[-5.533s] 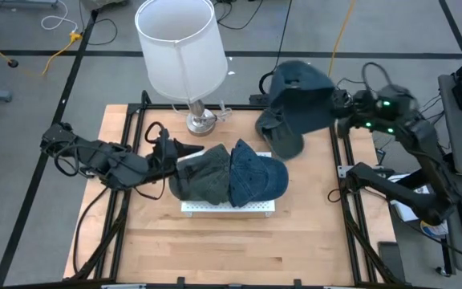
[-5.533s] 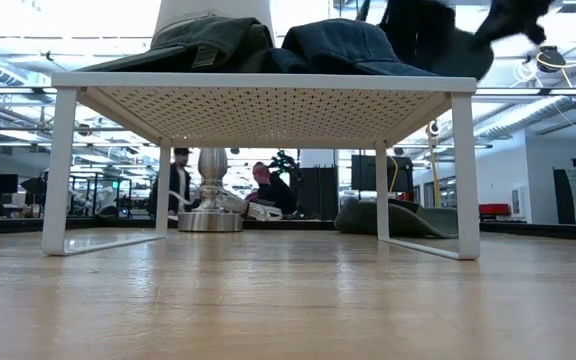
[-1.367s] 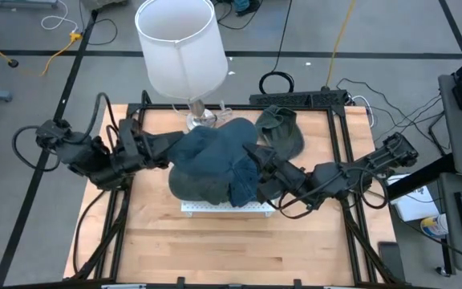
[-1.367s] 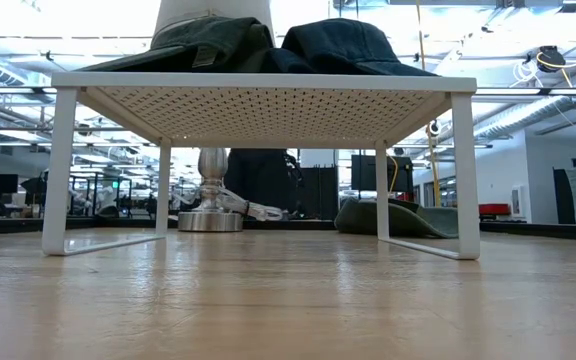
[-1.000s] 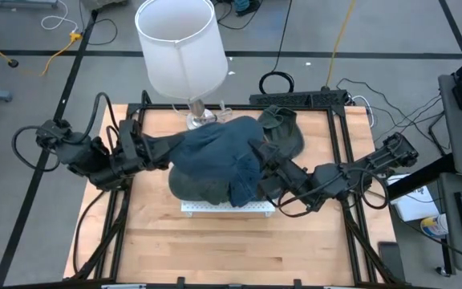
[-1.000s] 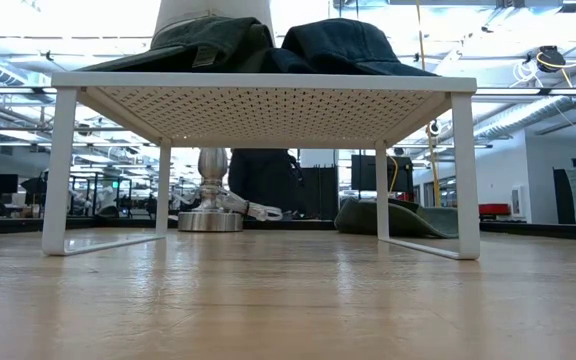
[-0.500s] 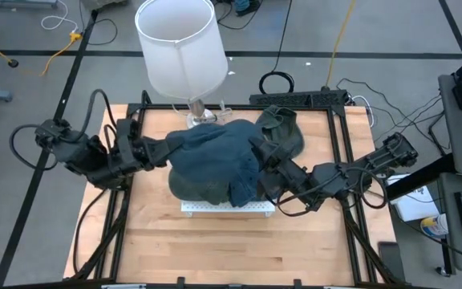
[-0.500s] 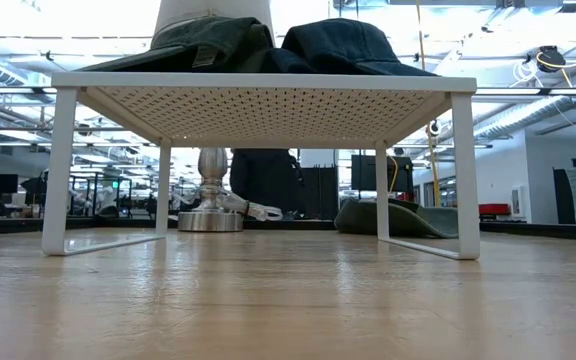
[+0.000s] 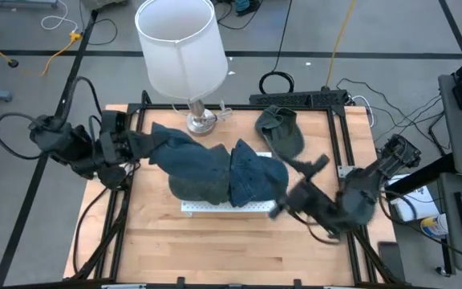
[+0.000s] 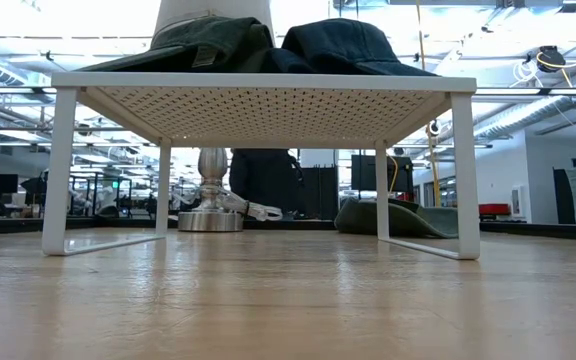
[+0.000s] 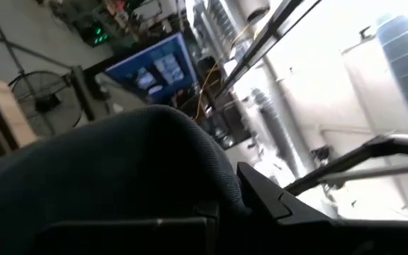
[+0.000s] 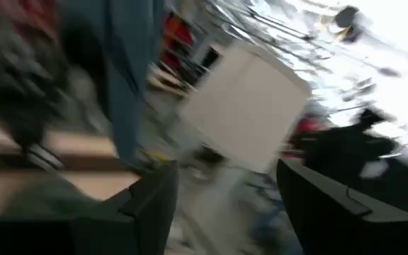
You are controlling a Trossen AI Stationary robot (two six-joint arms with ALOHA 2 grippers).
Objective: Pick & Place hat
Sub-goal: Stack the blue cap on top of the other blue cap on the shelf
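Observation:
My left gripper (image 9: 144, 143) is at the table's left, shut on a dark blue hat (image 9: 195, 160). The hat hangs from the gripper in the air above the hats on the white rack (image 9: 229, 208), next to a blue denim cap (image 9: 257, 173). In the low view a dark green hat (image 10: 206, 44) and the dark blue cap (image 10: 348, 44) lie on the rack (image 10: 263, 95). My right gripper (image 9: 295, 189) is open and empty, right of the rack, clear of the hats. It also shows open in the right wrist view (image 12: 225, 205). My left gripper holds the dark blue hat by its left end (image 9: 157, 136), coming level from the table's left. In the left wrist view the cloth (image 11: 119, 170) fills the space between the fingers (image 11: 275, 202); how many layers cannot be told. The hat's right part is in the air above the hats on the rack.
A white lamp (image 9: 179, 48) stands at the far edge, its metal base (image 9: 201, 122) just behind the rack. An olive hat (image 9: 281, 132) lies on the table at the far right; it also shows in the low view (image 10: 398, 218). Bare wood lies toward the near edge.
My right gripper has come off the dark blue hat and swung away toward the table's right and near edges. My left gripper has gone toward the left edge with the hat's left end. The hat is drawn out leftward, and its right part hangs free above the rack's hats.

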